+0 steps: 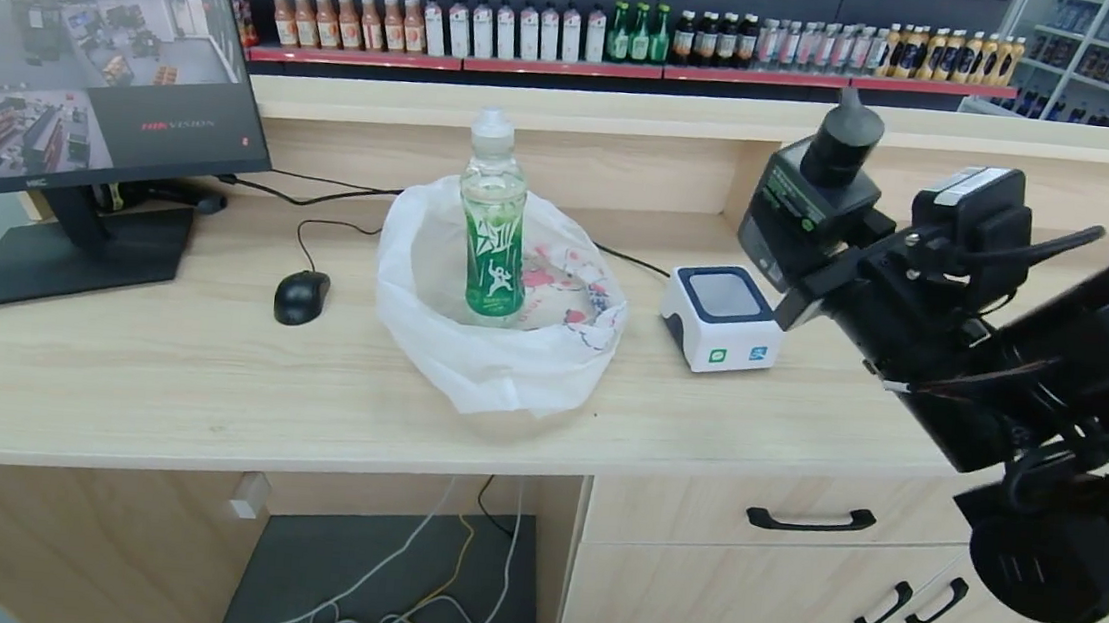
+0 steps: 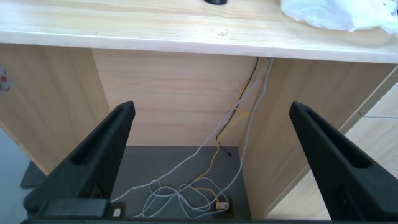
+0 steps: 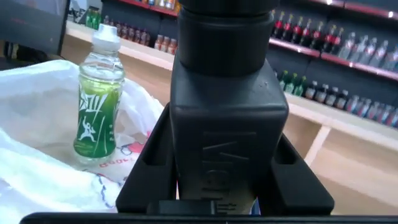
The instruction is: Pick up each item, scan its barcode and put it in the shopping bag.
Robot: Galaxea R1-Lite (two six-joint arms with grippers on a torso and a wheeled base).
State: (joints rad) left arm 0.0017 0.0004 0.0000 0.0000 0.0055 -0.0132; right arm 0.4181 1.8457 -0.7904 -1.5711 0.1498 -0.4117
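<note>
Right gripper (image 3: 224, 171) clamped on black bottle (image 1: 796, 210), held above counter (image 1: 158, 367). Scanner (image 1: 723, 318) near, below and to its left. Green bottle (image 1: 493, 236) farther left, upright inside shopping bag (image 1: 470, 364). Left gripper (image 2: 211, 109) spread wide, in front of counter edge.
</note>
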